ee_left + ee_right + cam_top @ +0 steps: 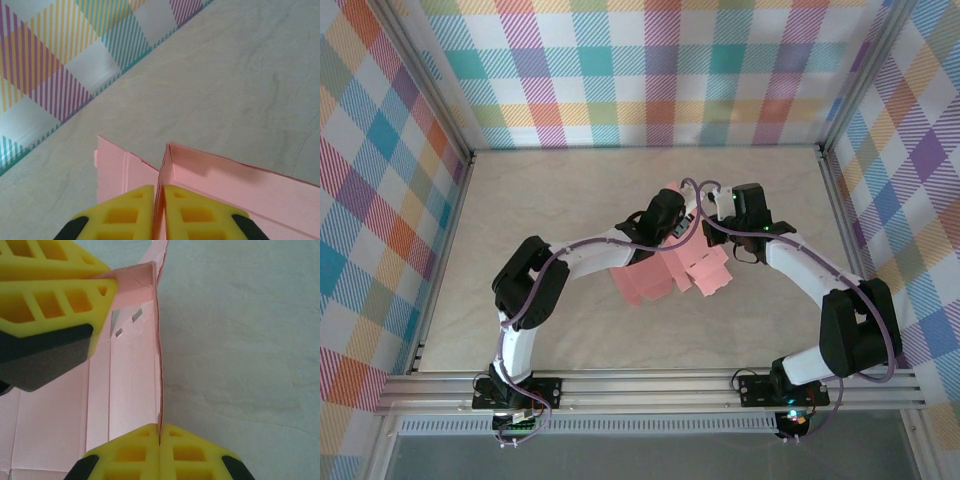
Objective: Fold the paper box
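Closest to the lens in the right wrist view, the yellow pads of the right gripper [160,434] are pressed together on a thin upright wall of the paper box [130,385], with only the card's edge between them. The left gripper [160,194] is clamped the same way in its own wrist view, its pads nipping a standing wall seen edge-on.

The pale, marbled table [570,200] fills the floor of the cell, with checked walls [650,70] on three sides. From above, both arms reach in from the near rail and meet just right of the table's centre, the left gripper [672,222] and the right gripper [706,214] close together over the box's far end.

The paper box [660,275] lies there, salmon-pink thin card, only partly raised. Its flat panels spread toward the near side, with stepped flaps jutting to the right.

In the left wrist view a long wall [240,180] runs right from the pinched corner, and a creased flat flap [117,172] lies to the left.

In the right wrist view the held wall runs straight up as a reddish line. Creased floor panels lie to its left, and the left gripper [107,279] grips the folded far end. Two small slots [136,315] are cut in the card just below it.
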`<state>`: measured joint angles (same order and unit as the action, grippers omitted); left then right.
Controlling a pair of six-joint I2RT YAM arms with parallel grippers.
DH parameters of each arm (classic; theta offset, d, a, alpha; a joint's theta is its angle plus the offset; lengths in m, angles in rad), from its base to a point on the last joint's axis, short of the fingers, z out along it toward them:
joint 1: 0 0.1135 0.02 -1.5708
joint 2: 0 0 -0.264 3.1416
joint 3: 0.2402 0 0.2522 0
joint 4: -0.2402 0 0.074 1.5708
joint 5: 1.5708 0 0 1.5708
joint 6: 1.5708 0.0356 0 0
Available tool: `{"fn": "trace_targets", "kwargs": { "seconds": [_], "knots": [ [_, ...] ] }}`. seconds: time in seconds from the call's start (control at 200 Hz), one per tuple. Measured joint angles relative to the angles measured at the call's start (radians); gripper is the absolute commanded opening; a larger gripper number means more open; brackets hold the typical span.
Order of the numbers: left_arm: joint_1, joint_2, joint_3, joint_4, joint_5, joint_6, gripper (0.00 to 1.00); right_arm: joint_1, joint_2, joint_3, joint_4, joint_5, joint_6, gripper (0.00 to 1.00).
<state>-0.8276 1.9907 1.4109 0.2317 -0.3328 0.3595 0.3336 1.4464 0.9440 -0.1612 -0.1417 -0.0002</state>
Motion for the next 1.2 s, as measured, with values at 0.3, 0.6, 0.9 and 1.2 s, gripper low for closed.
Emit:
{"fn": "trace_targets", "kwargs": {
  "seconds": [0.3,0.6,0.9,1.2],
  "knots": [
    [0.050,0.000,0.002,-0.036,0.153,-0.063,0.42,0.020,0.000,0.000,0.018,-0.010,-0.019,0.00],
    [0.168,-0.015,-0.018,-0.134,0.425,-0.023,0.74,0.019,0.000,0.000,0.004,0.008,-0.067,0.00],
    [0.243,-0.237,-0.279,0.017,0.533,-0.072,0.92,0.018,0.000,0.000,-0.015,0.046,-0.068,0.00],
    [0.394,-0.269,-0.426,0.153,0.637,-0.278,0.91,-0.003,-0.003,0.000,-0.018,0.001,-0.117,0.00]
  ]
}}
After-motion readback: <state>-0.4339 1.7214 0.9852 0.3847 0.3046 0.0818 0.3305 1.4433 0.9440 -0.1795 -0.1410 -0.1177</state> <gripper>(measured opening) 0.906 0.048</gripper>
